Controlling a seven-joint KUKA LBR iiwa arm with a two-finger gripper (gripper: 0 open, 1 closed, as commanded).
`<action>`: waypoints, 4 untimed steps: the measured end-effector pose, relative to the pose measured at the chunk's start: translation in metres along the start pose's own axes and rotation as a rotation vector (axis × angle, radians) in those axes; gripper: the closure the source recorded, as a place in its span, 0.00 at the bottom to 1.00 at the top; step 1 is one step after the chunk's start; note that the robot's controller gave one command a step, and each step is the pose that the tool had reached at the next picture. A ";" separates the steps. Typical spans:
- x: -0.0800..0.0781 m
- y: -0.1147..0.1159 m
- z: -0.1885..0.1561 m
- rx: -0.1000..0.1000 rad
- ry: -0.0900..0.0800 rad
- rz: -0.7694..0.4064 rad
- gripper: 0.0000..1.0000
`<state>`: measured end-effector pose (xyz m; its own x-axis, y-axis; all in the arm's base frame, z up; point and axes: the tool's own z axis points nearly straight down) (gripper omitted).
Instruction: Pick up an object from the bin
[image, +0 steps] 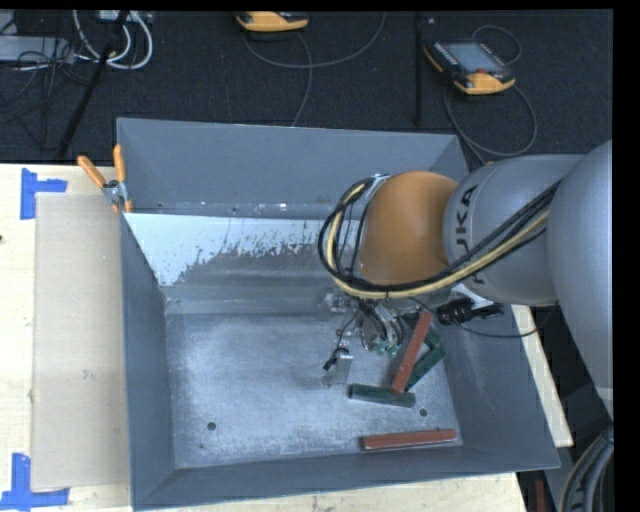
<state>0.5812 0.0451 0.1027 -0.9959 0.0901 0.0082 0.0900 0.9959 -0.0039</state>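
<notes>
Green bar (380, 396): dark, short and flat with squared ends. It lies on the floor of the bin (250, 390), right of centre, running left to right with a slight tilt. We mark it as the thing nearest the gripper (336, 362), which hangs low just up and left of the bar's left end, over bare floor. We cannot tell whether the two touch, and we cannot tell whether the gripper is released or clenched.

A brown stick (411, 352), reddish and narrow, stands slanted, with its lower end at the bar's right part and its upper end under the arm. Just right of it is a green piece (432, 358) of the same dark colour, also slanted and partly hidden by the stick.

A brown strip (408, 439), long, flat and reddish, lies by itself near the front wall, apart from the bar.

The orange cover (405, 225) on the wrist, with looped cables (340, 235) beside it, sits over the back right of the bin.
</notes>
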 end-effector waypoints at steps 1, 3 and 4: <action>0.009 -0.067 0.005 0.000 -0.004 0.006 0.00; 0.050 -0.100 0.034 -0.004 -0.007 -0.198 1.00; 0.086 -0.077 0.030 -0.004 -0.012 -0.207 1.00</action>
<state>0.4880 -0.0239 0.0733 -0.9932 -0.1168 -0.0037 -0.1168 0.9932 0.0008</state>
